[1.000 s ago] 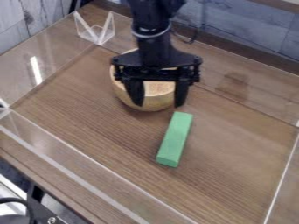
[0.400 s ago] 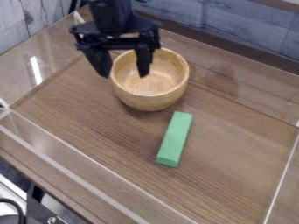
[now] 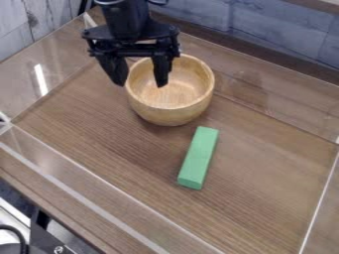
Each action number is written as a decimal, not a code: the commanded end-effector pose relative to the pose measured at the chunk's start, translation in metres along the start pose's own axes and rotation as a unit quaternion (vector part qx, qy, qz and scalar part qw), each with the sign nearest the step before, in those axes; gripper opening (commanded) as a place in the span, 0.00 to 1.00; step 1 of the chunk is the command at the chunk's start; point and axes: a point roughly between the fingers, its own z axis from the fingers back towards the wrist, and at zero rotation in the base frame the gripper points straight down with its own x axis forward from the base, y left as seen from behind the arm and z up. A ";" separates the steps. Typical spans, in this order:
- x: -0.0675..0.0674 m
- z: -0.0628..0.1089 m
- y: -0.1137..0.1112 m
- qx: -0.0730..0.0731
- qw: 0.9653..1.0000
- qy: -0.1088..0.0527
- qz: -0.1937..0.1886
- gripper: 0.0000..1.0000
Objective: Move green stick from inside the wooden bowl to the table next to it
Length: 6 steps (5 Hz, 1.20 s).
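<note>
Since a second ago my arm swung from over the bowl toward 10 o'clock. Table (image 3: 93,149); wooden bowl (image 3: 169,89) empty; gripper (image 3: 135,70) spread wide, holding nothing, at bowl's rim; green stick (image 3: 199,157) flat on tabletop, 5 o'clock from gripper, well apart.

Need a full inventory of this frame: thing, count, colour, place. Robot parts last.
green stick: 1, bright green, flat on the table in front of the bowl, apart from it
wooden bowl: 1, light tan, upright at table centre-back, looks empty
table: 1, dark brown wood grain
acrylic walls: clear, low, around the table edges
clear folded piece: 1, transparent, back left behind the arm; cannot tell what it is
gripper: 1, black, open, pointing down above the bowl's back-left rim, holding nothing
</note>
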 end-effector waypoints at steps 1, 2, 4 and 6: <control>0.007 0.000 0.003 0.004 1.000 -0.017 -0.006 1.00; 0.006 -0.005 0.005 0.009 1.000 -0.017 -0.009 0.00; 0.025 -0.031 0.023 0.015 1.000 -0.018 -0.009 1.00; 0.040 0.000 0.038 0.018 0.999 -0.022 0.016 1.00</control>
